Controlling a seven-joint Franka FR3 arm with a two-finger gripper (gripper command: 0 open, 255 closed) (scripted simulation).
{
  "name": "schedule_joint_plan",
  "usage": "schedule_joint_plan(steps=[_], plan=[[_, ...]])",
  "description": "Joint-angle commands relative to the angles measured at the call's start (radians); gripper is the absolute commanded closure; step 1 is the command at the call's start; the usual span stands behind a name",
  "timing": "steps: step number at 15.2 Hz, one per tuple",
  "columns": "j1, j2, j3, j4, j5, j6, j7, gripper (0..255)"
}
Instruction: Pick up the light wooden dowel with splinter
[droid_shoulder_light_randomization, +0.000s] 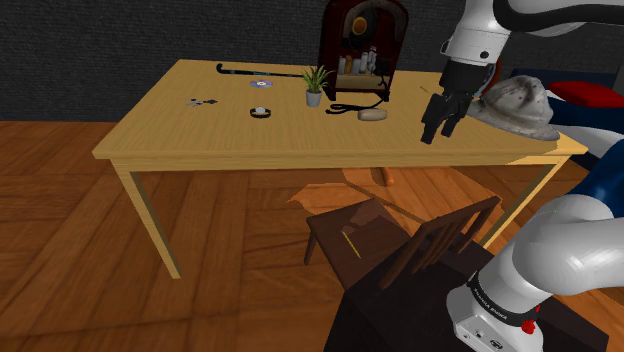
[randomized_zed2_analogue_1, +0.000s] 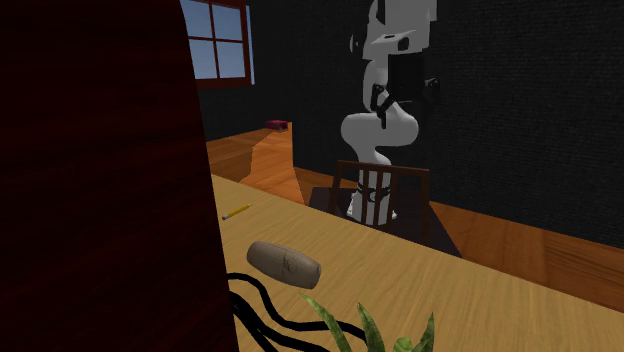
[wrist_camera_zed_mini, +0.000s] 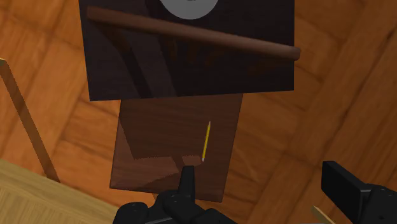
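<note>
The dowel (droid_shoulder_light_randomization: 372, 114) is a short, pale tan cylinder lying on the light wooden table (droid_shoulder_light_randomization: 200, 135), just in front of a dark cabinet. In the second exterior view the dowel (randomized_zed2_analogue_1: 284, 264) lies beside a black cable (randomized_zed2_analogue_1: 262, 306). My black gripper (droid_shoulder_light_randomization: 437, 132) hangs open short of the table, to the shoulder view's right of the dowel and well clear of it. In the wrist view my gripper (wrist_camera_zed_mini: 267, 188) has its fingers apart with nothing between them, and it looks past the table edge (wrist_camera_zed_mini: 38, 197) at a chair seat (wrist_camera_zed_mini: 172, 146) below.
On the table stand a dark red cabinet (droid_shoulder_light_randomization: 362, 45), a small potted plant (droid_shoulder_light_randomization: 314, 86), a disc (droid_shoulder_light_randomization: 261, 84), a black stick (droid_shoulder_light_randomization: 245, 72) and a grey-white lump (droid_shoulder_light_randomization: 520, 105). A wooden chair (droid_shoulder_light_randomization: 400, 240) with a yellow pencil (wrist_camera_zed_mini: 205, 141) on it stands between table and stand.
</note>
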Motion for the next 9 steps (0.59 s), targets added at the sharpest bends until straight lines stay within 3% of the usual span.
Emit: schedule_joint_plan(steps=[1, 9], plan=[[0.000, 0.000, 0.000, 0.000, 0.000, 0.000, 0.000, 0], [0.009, 0.183, -0.158, 0.048, -0.146, 0.149, -0.336, 0]])
